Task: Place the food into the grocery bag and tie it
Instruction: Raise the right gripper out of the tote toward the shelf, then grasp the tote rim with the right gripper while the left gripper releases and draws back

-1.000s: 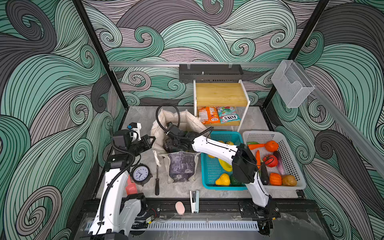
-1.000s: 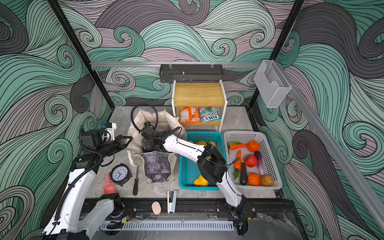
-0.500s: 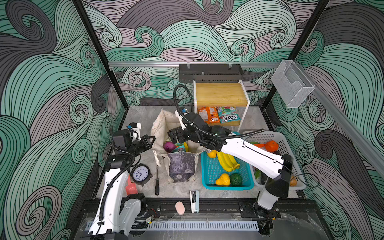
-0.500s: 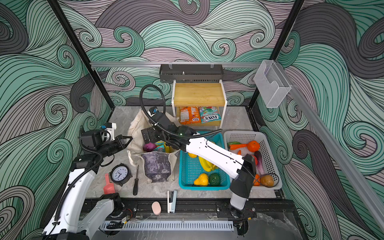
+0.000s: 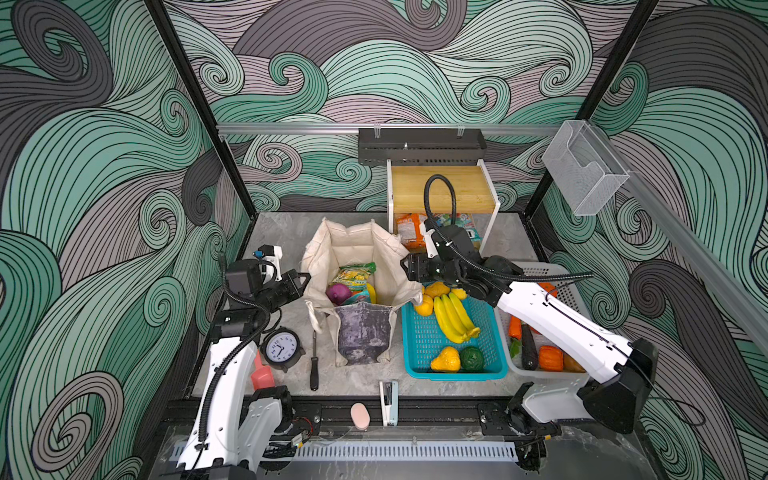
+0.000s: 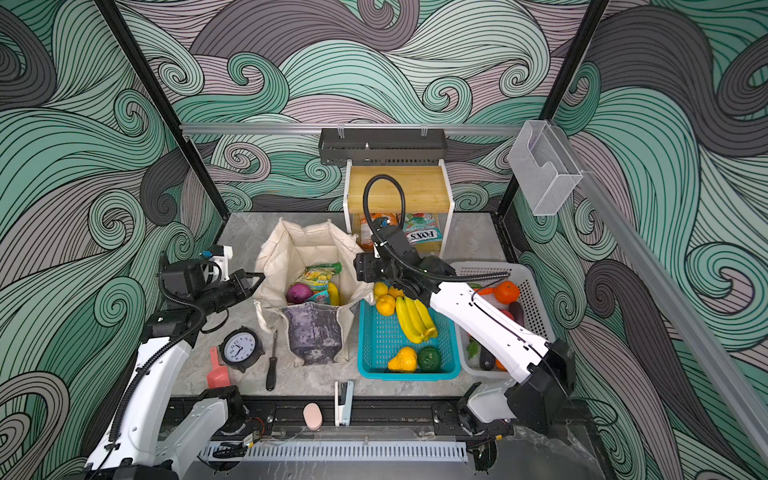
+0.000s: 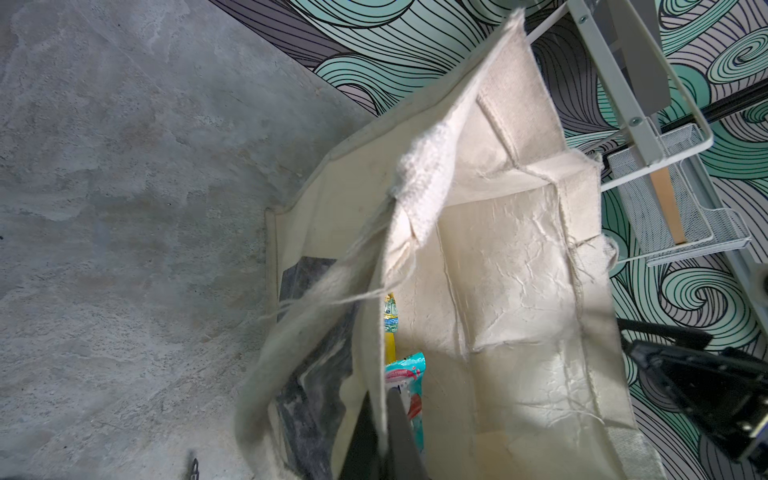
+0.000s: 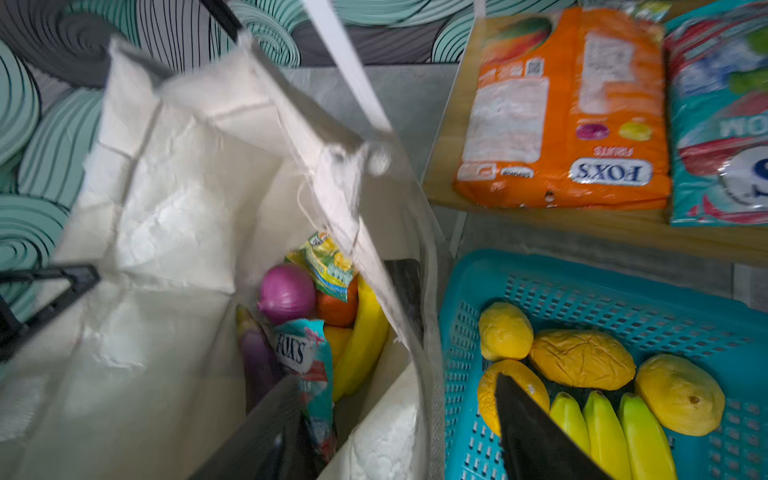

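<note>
The grocery bag (image 5: 353, 245) (image 6: 309, 249) stands open mid-table, its grey-purple panel (image 5: 362, 332) facing front. Inside lies food: a purple onion (image 5: 337, 293) (image 8: 286, 293), a yellow-green candy packet (image 5: 355, 275), a teal-red packet (image 8: 307, 361) (image 7: 405, 374), a banana (image 8: 365, 340) and an orange (image 8: 338, 309). My left gripper (image 5: 305, 280) (image 7: 384, 415) is shut on the bag's left rim. My right gripper (image 5: 406, 268) (image 8: 395, 382) is open and straddles the bag's right wall: one finger is inside the bag, the other is over the teal basket.
A teal basket (image 5: 453, 376) right of the bag holds bananas (image 5: 453, 318) and lemons. A white basket (image 5: 540, 376) lies under my right arm. Behind, a shelf (image 5: 440, 191) carries an orange packet (image 8: 561, 108). A clock (image 5: 282, 347), screwdriver (image 5: 314, 370) and stapler (image 5: 388, 401) lie in front.
My right gripper came up out of the bag and swung right to its right rim, and its jaws have narrowed. The left arm has stayed put.
</note>
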